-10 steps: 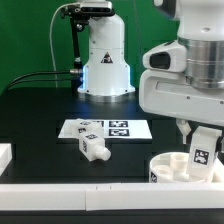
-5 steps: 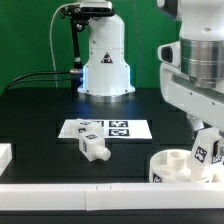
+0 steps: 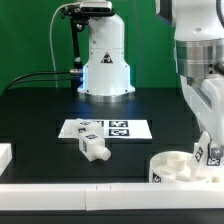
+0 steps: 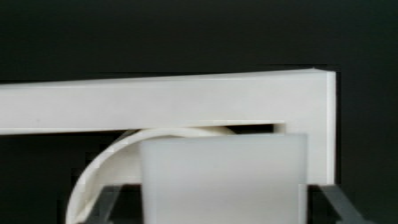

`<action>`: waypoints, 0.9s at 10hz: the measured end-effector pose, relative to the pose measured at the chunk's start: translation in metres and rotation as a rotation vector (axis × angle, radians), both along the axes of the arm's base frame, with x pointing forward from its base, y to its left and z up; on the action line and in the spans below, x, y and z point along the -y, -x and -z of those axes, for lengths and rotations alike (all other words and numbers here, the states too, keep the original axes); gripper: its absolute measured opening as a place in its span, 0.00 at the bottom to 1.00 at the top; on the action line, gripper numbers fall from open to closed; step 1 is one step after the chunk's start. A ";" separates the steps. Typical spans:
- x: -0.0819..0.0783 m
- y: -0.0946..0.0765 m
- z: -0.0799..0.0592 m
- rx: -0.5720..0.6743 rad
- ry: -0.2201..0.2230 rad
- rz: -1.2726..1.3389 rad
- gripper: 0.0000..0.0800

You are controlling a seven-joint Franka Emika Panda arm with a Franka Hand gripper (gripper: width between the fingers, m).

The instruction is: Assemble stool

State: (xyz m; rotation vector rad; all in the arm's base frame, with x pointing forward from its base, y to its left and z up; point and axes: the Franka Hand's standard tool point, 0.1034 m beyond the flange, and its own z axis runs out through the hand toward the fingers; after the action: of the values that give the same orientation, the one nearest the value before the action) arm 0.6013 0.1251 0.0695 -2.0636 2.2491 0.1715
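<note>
Along the near edge runs a white border rail. Just behind it, at the exterior view's right, the round white seat of the stool lies on the black table. The gripper hangs over the seat's right side, clamped on a short tagged held leg; I cannot tell whether the leg touches the seat. In the wrist view the same leg fills the space between the fingers. Farther left, a loose leg lies on its side, just near of the marker board. The arm's base stands farthest back.
</note>
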 end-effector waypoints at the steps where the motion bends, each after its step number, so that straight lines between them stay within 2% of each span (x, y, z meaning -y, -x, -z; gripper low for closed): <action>1: 0.000 -0.001 0.000 -0.008 -0.015 0.126 0.42; 2: 0.001 -0.003 -0.001 -0.010 -0.036 0.268 0.42; 4: -0.004 -0.004 0.000 0.002 -0.049 0.406 0.42; 6: -0.004 -0.005 0.000 0.027 -0.065 0.420 0.42; 8: -0.005 -0.004 0.001 0.031 -0.062 0.389 0.43; 9: -0.005 -0.004 0.001 0.033 -0.062 0.376 0.66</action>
State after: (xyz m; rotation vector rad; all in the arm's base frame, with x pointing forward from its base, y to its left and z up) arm 0.6055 0.1304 0.0688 -1.5647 2.5208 0.1747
